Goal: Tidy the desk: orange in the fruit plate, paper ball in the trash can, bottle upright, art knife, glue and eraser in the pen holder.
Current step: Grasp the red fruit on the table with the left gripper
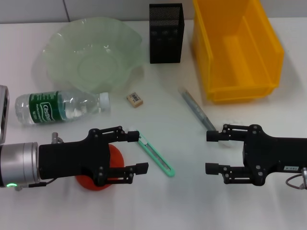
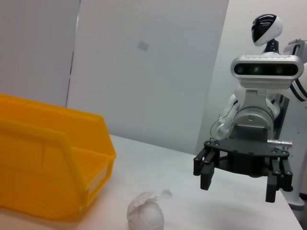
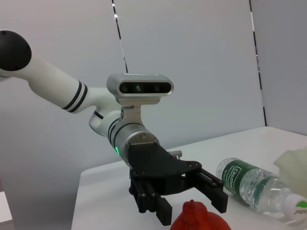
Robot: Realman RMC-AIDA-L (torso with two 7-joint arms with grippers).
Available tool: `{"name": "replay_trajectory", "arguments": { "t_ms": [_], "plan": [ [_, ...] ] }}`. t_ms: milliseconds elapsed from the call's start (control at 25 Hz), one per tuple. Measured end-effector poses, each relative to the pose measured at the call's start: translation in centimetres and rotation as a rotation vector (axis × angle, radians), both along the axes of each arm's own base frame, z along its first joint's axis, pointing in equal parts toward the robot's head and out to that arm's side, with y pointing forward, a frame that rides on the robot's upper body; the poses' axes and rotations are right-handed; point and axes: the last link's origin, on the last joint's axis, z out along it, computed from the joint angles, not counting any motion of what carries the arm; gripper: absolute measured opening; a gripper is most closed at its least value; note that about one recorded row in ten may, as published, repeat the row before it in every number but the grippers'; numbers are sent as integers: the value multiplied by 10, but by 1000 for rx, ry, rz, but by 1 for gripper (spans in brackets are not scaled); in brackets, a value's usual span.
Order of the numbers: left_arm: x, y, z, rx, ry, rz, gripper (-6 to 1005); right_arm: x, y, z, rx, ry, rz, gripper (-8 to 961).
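My left gripper (image 1: 140, 152) hangs open just above the orange (image 1: 89, 182), which shows red-orange under its fingers; the right wrist view has this gripper (image 3: 190, 205) over the orange (image 3: 199, 220). The right gripper (image 1: 208, 152) is open too. It hovers by the white paper ball (image 2: 145, 215), which is mostly hidden in the head view. A water bottle (image 1: 60, 106) lies on its side. The green art knife (image 1: 156, 153), the grey glue stick (image 1: 196, 109) and the eraser (image 1: 135, 98) lie on the table. At the back stand the green glass fruit plate (image 1: 91, 57), the black mesh pen holder (image 1: 165, 33) and the yellow bin (image 1: 237, 48).
The white table (image 1: 158, 201) carries everything. The art knife lies right beside my left gripper's fingers. A grey device (image 1: 3, 112) sits at the far left edge. The yellow bin (image 2: 43, 167) stands close behind the paper ball.
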Motion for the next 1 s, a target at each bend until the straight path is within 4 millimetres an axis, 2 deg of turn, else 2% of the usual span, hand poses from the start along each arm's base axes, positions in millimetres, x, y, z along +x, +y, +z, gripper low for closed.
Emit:
{"name": "replay_trajectory", "arguments": {
  "t_ms": [1000],
  "plan": [
    [0,0,2,-4,8,-15,784,-2,3,0,2,-3,6,713]
  ]
}}
